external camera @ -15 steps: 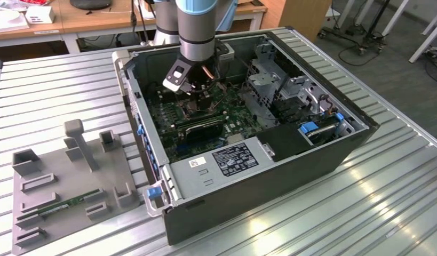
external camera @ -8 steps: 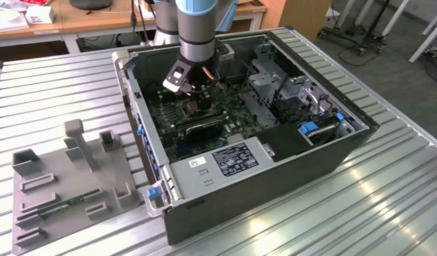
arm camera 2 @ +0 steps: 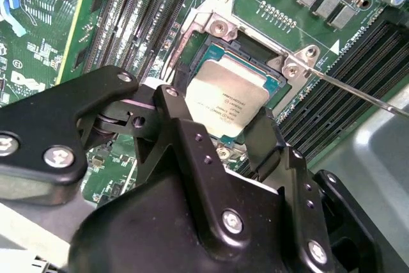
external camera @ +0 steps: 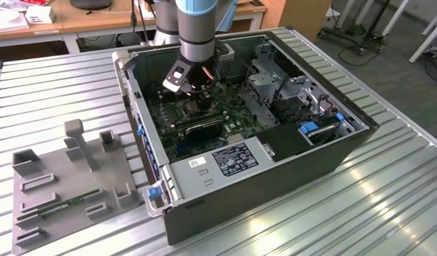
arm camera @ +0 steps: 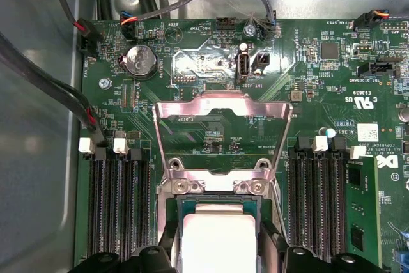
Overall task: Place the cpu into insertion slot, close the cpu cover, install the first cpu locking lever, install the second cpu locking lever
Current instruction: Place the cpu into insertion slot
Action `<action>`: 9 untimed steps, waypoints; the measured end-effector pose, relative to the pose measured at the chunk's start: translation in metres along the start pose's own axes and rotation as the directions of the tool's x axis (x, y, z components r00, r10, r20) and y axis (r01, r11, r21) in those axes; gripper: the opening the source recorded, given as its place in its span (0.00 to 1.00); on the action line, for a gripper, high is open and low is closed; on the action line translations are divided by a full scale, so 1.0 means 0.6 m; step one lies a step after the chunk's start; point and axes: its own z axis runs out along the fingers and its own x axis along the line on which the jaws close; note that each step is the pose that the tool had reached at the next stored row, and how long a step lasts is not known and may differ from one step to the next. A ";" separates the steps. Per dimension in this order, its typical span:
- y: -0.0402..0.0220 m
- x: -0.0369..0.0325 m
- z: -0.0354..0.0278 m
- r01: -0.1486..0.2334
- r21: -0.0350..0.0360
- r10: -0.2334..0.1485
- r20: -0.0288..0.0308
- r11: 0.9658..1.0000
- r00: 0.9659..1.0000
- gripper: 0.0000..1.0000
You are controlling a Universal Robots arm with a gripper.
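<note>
The cpu (arm camera 2: 227,94), a pale silvery square, lies in the insertion slot (arm camera 2: 211,46) on the green motherboard. In the first wrist view the cpu (arm camera: 219,238) sits just below the raised cpu cover (arm camera: 220,116), a silvery frame tilted up and open on its hinge. My gripper (arm camera 2: 223,126) is down over the socket. Its black fingers (arm camera 2: 182,116) stand on either side of the chip, not shut on it. A thin metal locking lever (arm camera 2: 358,91) sticks out free beside the socket. In the exterior view the gripper (external camera: 193,93) reaches deep into the open computer case (external camera: 275,154).
Black memory slots (arm camera: 118,202) flank the socket on both sides, and cables (arm camera: 38,75) run along the case wall. Drive cages (external camera: 275,90) stand at the exterior view's right. A grey fixture plate (external camera: 62,181) holding a green memory stick (external camera: 65,205) lies on the slatted table.
</note>
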 end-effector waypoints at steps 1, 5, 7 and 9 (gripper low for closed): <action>0.000 0.000 -0.001 0.000 0.000 0.000 0.000 1.000 1.000 0.61; 0.000 0.000 -0.006 0.000 0.000 0.000 0.000 1.000 1.000 0.61; 0.001 0.000 -0.010 0.000 0.000 0.000 0.000 1.000 1.000 0.61; 0.001 0.000 -0.013 0.000 0.000 0.000 0.000 1.000 1.000 0.61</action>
